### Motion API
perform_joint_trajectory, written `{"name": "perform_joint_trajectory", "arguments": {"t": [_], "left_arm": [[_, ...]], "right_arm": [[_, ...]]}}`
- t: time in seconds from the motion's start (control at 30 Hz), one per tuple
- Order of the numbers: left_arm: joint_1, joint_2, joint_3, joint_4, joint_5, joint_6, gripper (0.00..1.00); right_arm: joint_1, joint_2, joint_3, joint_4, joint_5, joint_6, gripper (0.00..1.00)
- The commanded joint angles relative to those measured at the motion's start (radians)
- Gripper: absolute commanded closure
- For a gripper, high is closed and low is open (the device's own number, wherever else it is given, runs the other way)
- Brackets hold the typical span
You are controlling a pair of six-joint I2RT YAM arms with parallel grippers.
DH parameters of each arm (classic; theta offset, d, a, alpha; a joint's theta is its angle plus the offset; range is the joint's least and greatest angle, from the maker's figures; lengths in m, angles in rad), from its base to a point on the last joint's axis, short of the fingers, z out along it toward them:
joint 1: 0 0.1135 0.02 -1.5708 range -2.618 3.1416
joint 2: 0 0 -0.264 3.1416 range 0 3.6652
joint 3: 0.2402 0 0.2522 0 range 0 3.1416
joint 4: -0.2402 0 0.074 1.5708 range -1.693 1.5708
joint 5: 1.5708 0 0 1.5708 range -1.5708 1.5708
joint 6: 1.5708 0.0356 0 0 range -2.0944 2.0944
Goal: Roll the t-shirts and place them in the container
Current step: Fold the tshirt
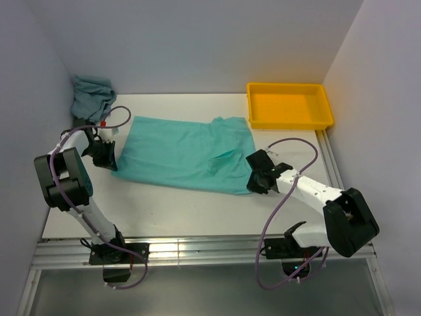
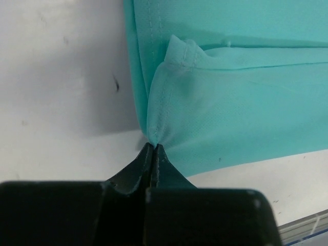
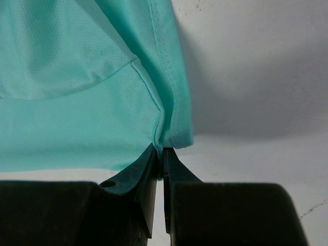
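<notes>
A bright mint-turquoise t-shirt [image 1: 187,153] lies folded flat across the middle of the table. At its near left corner my left gripper [image 1: 112,161] is shut on the t-shirt; in the left wrist view the fabric [image 2: 230,102] bunches into the closed tips of that gripper [image 2: 154,145]. My right gripper [image 1: 253,178] is shut on the near right corner, and the shirt's hem [image 3: 102,102] is pinched at its tips [image 3: 162,148]. A duller grey-teal t-shirt [image 1: 92,96] sits crumpled in the back left corner.
A yellow plastic tray [image 1: 323,105] stands at the back right. White walls close in the table on the left, back and right. A metal rail [image 1: 197,249] runs along the near edge by the arm bases.
</notes>
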Motion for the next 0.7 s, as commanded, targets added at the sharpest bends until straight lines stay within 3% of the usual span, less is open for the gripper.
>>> {"name": "perform_joint_trajectory", "arguments": {"t": [0.0,0.47,0.57,0.67], "left_arm": [[0.028,-0.101,-0.056,-0.051,-0.065,0.074,1.0],[0.074,-0.236,-0.257,-0.052,-0.099,0.171,0.97],[0.075,-0.264,-0.273,-0.046,-0.113,0.183,0.88],[0.082,-0.281,-0.262,-0.054,-0.114,0.194,0.66]], "right_arm": [[-0.008,-0.051,0.03,-0.059,0.004,-0.018,0.88],[0.058,-0.175,-0.035,-0.18,-0.012,0.038,0.85],[0.078,-0.193,-0.053,-0.188,-0.012,0.055,0.79],[0.096,-0.207,-0.067,-0.2,-0.007,0.072,0.66]]}}
